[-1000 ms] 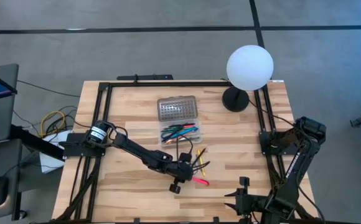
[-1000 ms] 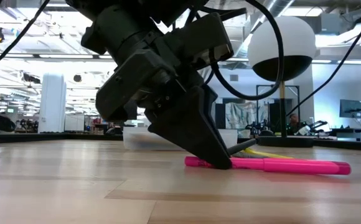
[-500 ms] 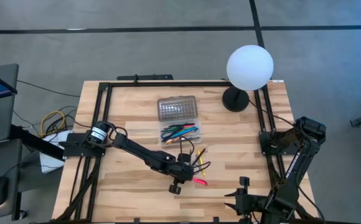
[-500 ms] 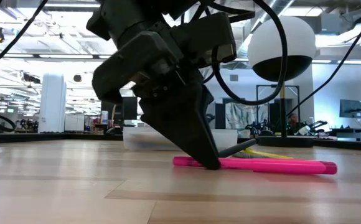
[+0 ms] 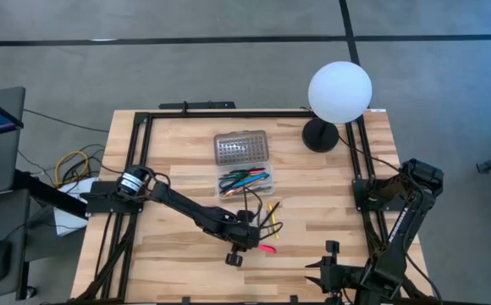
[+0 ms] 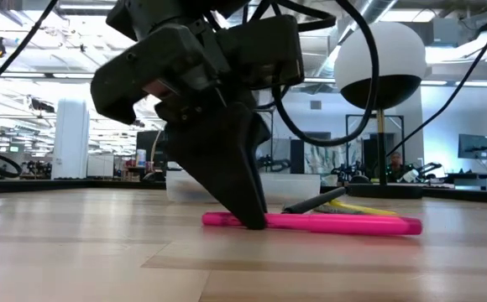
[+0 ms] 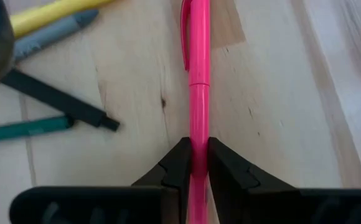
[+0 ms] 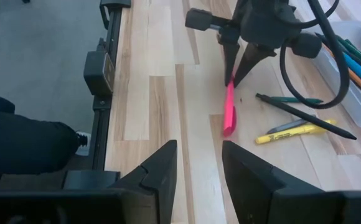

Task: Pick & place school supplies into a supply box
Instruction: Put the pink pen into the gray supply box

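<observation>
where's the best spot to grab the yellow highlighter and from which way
Probably mid-barrel, from straight above, fingers across its width. The yellow highlighter lies flat on the table, and a grey pen rests close along one side, so there is little room there for a finger.

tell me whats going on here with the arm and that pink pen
The left gripper has its fingers closed on a pink pen that lies flat on the wooden table, near its front. A few more pens and markers lie loose beside it, and the clear supply box farther back already holds several. The pink pen is not yet lifted. The right gripper waits open at the table's front right corner.
</observation>
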